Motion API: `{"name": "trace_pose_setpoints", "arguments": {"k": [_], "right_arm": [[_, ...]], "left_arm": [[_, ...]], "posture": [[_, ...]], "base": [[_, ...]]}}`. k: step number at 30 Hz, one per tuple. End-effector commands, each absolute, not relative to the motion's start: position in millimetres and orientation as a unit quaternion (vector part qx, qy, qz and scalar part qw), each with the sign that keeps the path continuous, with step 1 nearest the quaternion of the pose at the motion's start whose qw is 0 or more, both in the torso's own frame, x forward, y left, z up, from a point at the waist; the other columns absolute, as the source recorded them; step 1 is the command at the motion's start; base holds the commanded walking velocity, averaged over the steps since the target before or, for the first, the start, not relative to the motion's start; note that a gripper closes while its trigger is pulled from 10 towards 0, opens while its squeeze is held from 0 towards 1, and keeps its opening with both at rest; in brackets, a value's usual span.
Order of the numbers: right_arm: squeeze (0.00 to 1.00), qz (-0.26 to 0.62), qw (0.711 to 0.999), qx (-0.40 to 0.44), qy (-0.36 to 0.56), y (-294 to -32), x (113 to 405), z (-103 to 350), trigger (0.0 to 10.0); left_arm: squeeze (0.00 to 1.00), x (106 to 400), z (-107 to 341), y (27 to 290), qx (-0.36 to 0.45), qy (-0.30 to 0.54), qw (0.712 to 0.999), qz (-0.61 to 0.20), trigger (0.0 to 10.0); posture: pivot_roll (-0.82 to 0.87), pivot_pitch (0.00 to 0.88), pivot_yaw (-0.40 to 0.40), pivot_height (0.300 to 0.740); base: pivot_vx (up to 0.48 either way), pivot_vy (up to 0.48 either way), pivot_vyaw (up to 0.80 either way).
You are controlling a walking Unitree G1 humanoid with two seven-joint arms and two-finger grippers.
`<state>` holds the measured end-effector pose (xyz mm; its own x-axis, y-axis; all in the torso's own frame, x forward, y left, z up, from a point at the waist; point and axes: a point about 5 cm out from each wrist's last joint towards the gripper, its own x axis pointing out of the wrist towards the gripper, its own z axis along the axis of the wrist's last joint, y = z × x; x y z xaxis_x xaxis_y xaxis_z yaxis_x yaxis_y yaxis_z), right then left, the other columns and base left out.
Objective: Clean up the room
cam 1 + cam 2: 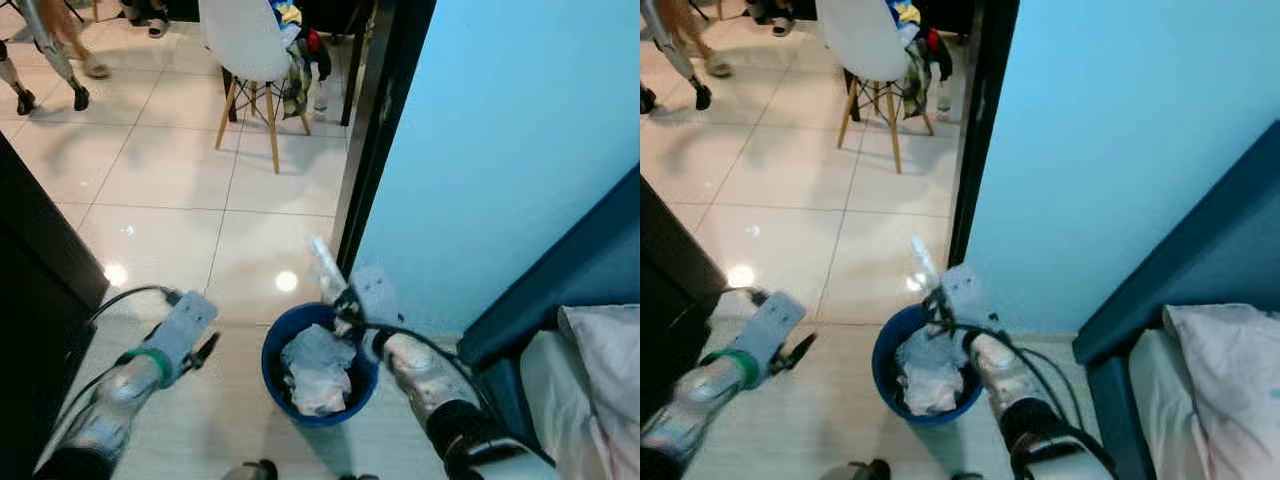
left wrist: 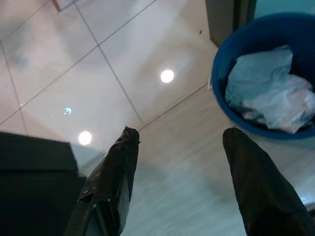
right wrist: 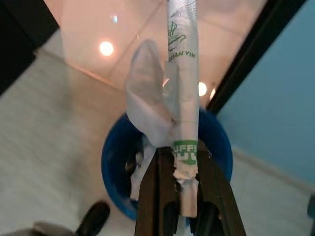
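Note:
A round blue bin (image 1: 276,385) stands on the floor by the door frame, filled with crumpled white paper and plastic (image 1: 318,368). My right gripper (image 1: 341,301) hovers over the bin's far rim, shut on a long white wrapper (image 3: 182,73) with green print and a loose clear flap; in the right wrist view the gripper (image 3: 179,153) points down at the bin (image 3: 114,162). My left gripper (image 1: 205,350) hangs open to the left of the bin, above bare floor; in its wrist view the gripper (image 2: 179,135) holds nothing, with the bin (image 2: 222,103) beside it.
A black door frame (image 1: 375,130) and a light blue wall (image 1: 500,150) rise behind the bin. A dark blue bed frame (image 1: 590,270) with a pillow (image 1: 610,350) is at right. Dark furniture (image 1: 30,270) stands left. A white chair (image 1: 250,50) and a person's foot (image 1: 93,68) are far off.

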<state>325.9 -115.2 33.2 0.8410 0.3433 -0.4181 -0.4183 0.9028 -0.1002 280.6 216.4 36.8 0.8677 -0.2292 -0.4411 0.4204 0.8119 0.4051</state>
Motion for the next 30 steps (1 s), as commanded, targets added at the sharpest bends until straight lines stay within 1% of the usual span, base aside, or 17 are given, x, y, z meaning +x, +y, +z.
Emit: {"name": "trace_pose_setpoints", "arguments": {"k": [1, 2, 5, 10, 11, 12, 14, 15, 20, 21, 24, 30], "right_arm": [[0.00, 0.178, 0.956, -0.091, 0.216, -117, 326, 30, 10.0], [0.00, 0.178, 0.956, -0.091, 0.216, -117, 326, 30, 10.0], [0.00, 0.175, 0.961, -0.080, 0.199, -112, 333, 38, 10.0], [0.00, 0.176, 0.962, -0.078, 0.193, -109, 335, 41, 10.0], [0.42, 0.178, 0.962, -0.078, 0.192, -108, 335, 41, 10.0], [0.70, 0.180, 0.962, -0.070, 0.191, -107, 335, 41, 10.0], [0.70, 0.182, 0.962, -0.065, 0.191, -106, 334, 41, 10.0], [1.00, 0.184, 0.963, -0.058, 0.188, -104, 335, 42, 10.0], [1.00, 0.175, 0.964, -0.079, 0.182, -106, 336, 42, 10.0], [0.00, 0.167, 0.969, -0.068, 0.168, -108, 337, 45, 10.0], [0.00, 0.165, 0.973, -0.050, 0.150, -109, 338, 49, 10.0], [0.00, 0.165, 0.976, -0.040, 0.137, -111, 339, 51, 10.0]], "left_arm": [[0.00, 261, 37, 215, 0.246, 0.190, 0.928, -0.206, 10.0], [0.00, 261, 37, 215, 0.246, 0.190, 0.928, -0.206, 10.0], [0.00, 244, 47, 211, 0.226, 0.179, 0.931, -0.224, 10.0], [0.00, 241, 52, 209, 0.217, 0.172, 0.935, -0.223, 10.0], [0.00, 240, 56, 208, 0.213, 0.167, 0.937, -0.223, 10.0], [0.00, 240, 59, 206, 0.207, 0.162, 0.939, -0.224, 10.0], [0.00, 240, 60, 205, 0.204, 0.159, 0.940, -0.224, 10.0], [0.00, 239, 62, 204, 0.204, 0.158, 0.940, -0.224, 10.0], [0.00, 237, 64, 202, 0.201, 0.157, 0.942, -0.219, 10.0], [0.00, 236, 66, 199, 0.198, 0.159, 0.942, -0.219, 10.0], [0.00, 240, 68, 196, 0.196, 0.154, 0.944, -0.218, 10.0], [0.00, 247, 70, 191, 0.191, 0.148, 0.947, -0.212, 10.0]], "posture": [[0.13, 0.157, 0.077, 0.726], [0.13, 0.157, 0.077, 0.726], [0.16, 0.198, 0.083, 0.726], [0.17, 0.202, 0.083, 0.726], [0.18, 0.215, 0.083, 0.726], [0.19, 0.217, 0.084, 0.726], [0.19, 0.217, 0.084, 0.726], [0.19, 0.223, 0.083, 0.726], [0.19, 0.218, 0.082, 0.726], [0.18, 0.209, 0.082, 0.726], [0.18, 0.197, 0.081, 0.726], [0.17, 0.176, 0.077, 0.726]], "base": [[0.000, 0.000, 0.00], [0.000, 0.000, 0.00], [0.000, 0.000, 0.00], [0.000, 0.000, 0.00], [0.000, 0.000, 0.00], [0.000, 0.000, 0.00], [0.000, 0.000, 0.00], [0.000, 0.000, 0.00], [0.000, 0.000, 0.00], [0.000, 0.000, 0.00], [0.000, 0.000, 0.00], [0.000, 0.000, 0.00]]}}
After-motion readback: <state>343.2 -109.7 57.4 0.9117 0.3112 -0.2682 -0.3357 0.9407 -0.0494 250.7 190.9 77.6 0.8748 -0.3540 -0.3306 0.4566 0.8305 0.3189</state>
